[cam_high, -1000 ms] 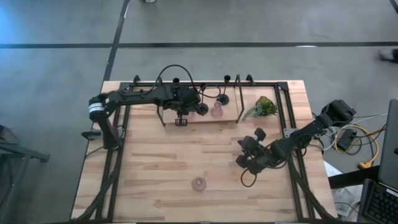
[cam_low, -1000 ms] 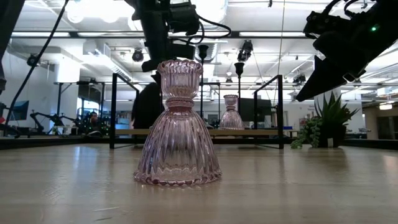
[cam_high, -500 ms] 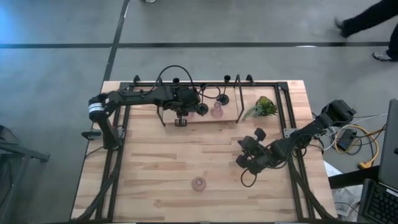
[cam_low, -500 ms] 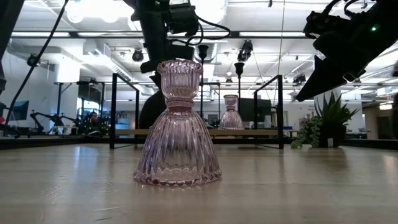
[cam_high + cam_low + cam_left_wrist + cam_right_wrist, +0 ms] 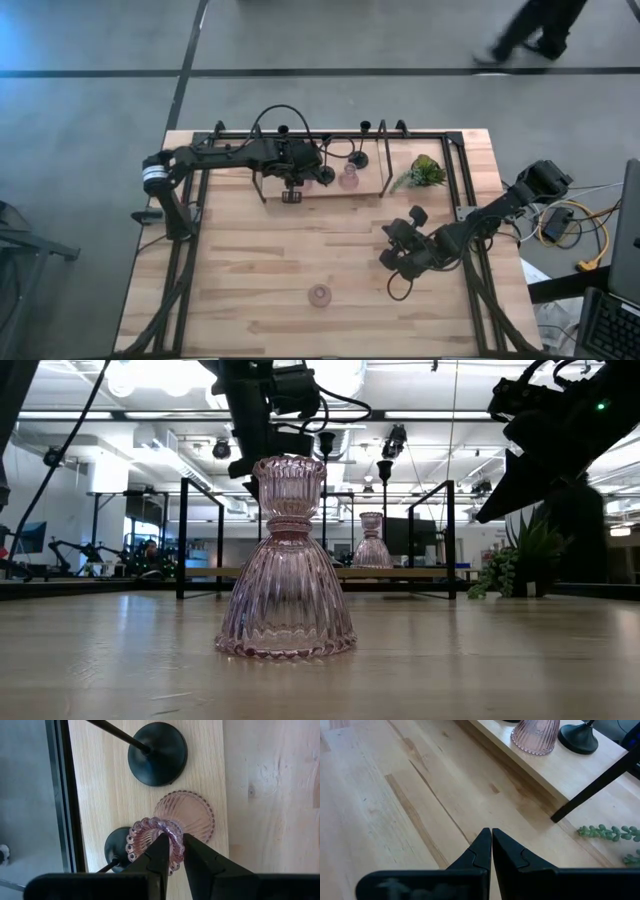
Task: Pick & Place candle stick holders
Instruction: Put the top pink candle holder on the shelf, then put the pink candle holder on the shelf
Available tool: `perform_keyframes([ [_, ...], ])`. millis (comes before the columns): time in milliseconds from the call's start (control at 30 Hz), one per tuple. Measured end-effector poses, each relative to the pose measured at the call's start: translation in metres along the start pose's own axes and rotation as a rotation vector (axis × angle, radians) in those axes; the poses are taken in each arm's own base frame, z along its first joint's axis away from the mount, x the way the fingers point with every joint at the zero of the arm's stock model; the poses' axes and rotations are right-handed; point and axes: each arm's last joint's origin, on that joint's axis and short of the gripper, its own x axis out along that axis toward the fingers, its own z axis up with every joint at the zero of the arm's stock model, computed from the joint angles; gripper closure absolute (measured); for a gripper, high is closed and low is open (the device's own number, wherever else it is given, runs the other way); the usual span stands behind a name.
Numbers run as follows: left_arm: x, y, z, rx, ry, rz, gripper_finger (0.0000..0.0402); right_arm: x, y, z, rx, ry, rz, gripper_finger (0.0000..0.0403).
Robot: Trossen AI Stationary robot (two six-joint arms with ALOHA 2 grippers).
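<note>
My left gripper point(image 5: 176, 840) is over the far shelf board point(image 5: 100, 785) and points down, shut on a pink glass holder point(image 5: 187, 815). In the high view my left gripper point(image 5: 305, 172) hides that holder. Two black holders' round bases point(image 5: 157, 752) point(image 5: 116, 849) stand on the board beside it. A second pink holder point(image 5: 348, 179) stands on the board to its right. A third pink holder point(image 5: 319, 295) stands on its wide base near the table's front edge. My right gripper point(image 5: 491, 837) is shut and empty above the table's right half. My left gripper pinches the wall of the pink holder's top cup at its scalloped rim point(image 5: 176, 831), one finger point(image 5: 161, 851) inside the cup and one point(image 5: 196, 852) outside. The fingers come from above, pointing down. The holder is upright over the board; whether its base rests there, I cannot tell.
A black metal rack frame point(image 5: 385, 160) stands around the shelf board at the table's far side. A small green plant point(image 5: 425, 172) sits to the right of it. Bare tabletop point(image 5: 260, 250) lies between the rack and the near pink holder. A person walks on the floor beyond the table.
Both arms and all holders have kept still. A person has walked across the floor beyond the table's far edge.
</note>
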Motion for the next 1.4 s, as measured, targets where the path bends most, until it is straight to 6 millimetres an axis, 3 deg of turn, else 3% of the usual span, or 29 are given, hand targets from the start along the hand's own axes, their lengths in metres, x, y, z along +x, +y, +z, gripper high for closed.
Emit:
perform_keyframes([
  [467,0.0,0.0,0.0,0.012,0.0,0.0,0.0346,0.0,0.0,0.0,0.0,0.0,0.0,0.0394],
  [900,0.0,0.0,0.0,-0.004,-0.001,-0.003,0.0253,0.0,0.0,0.0,0.001,0.0,0.001,0.0394],
  [1400,-0.012,0.005,0.004,-0.014,0.006,0.041,0.0245,0.0,0.0,0.0,0.002,-0.001,0.001,0.0394],
])
